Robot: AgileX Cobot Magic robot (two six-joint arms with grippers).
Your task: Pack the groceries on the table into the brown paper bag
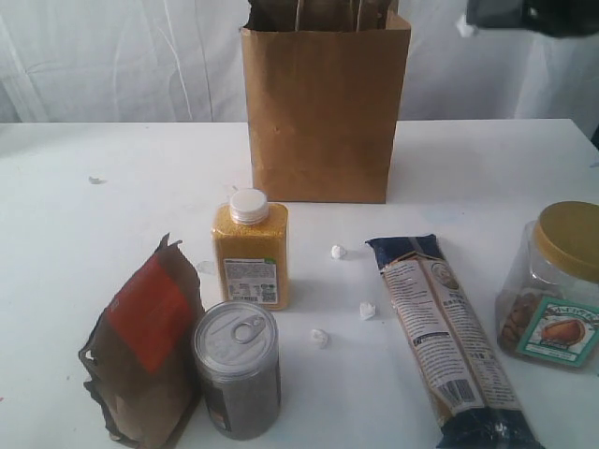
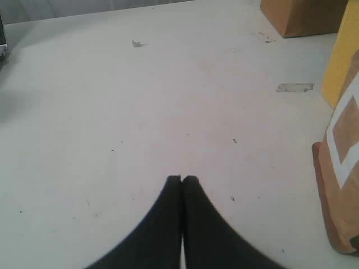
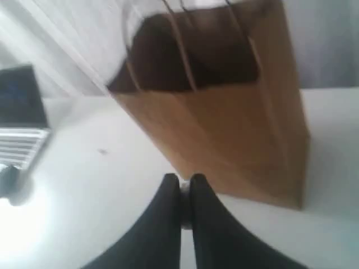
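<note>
The tall brown paper bag [image 1: 323, 112] stands open at the back of the white table [image 1: 112, 187]. In front of it are the yellow-grain bottle [image 1: 251, 253], the silver can [image 1: 237, 369], the orange-labelled brown pouch [image 1: 150, 346], the pasta packet [image 1: 454, 341] and the gold-lidded jar [image 1: 557, 285]. Three small white crumpled lumps lie between bottle and pasta. High at the back right, level with the bag's top, my right gripper [image 1: 471, 22] [image 3: 183, 179] is shut on another small white lump [image 1: 464, 27]. The bag [image 3: 224, 112] is just ahead of it. My left gripper [image 2: 182, 178] is shut and empty over bare table, near the pouch [image 2: 339, 185].
A small paper scrap [image 1: 96, 180] lies on the left of the table. White curtains hang behind it. A dark screen-like object [image 3: 19, 106] shows beyond the table edge in the right wrist view. The bottle [image 2: 342, 61] and a corner of the bag [image 2: 303, 17] show in the left wrist view.
</note>
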